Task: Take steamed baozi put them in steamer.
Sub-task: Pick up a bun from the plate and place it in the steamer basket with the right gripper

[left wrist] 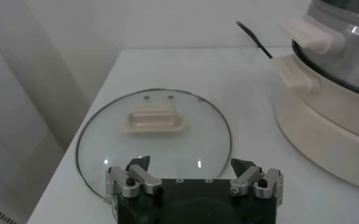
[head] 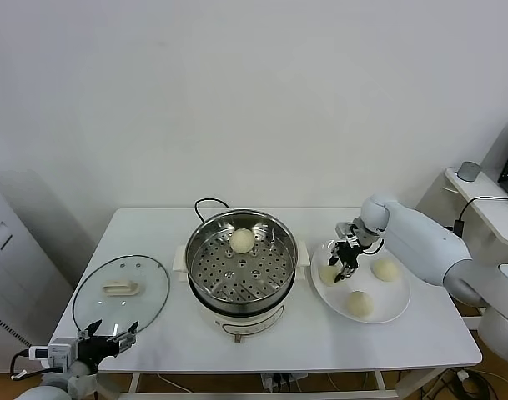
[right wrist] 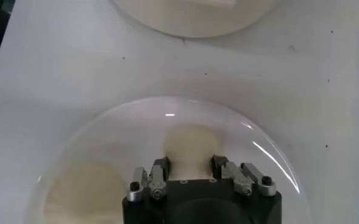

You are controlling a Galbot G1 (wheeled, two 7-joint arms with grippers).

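Right gripper (head: pixel 344 260) has its fingers squeezed on the bun (head: pixel 329 272) nearest the steamer (head: pixel 243 254), ready to lift off the plate (head: pixel 394 300), while the left gripper (head: pixel 110 339) idles wide open by the lid (head: pixel 120 292).

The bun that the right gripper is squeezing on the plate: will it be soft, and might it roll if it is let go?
Probably soft: the bun looks pinched narrower where the right gripper grips it. It likely weighs little. Released, its round shape may roll on the plate.
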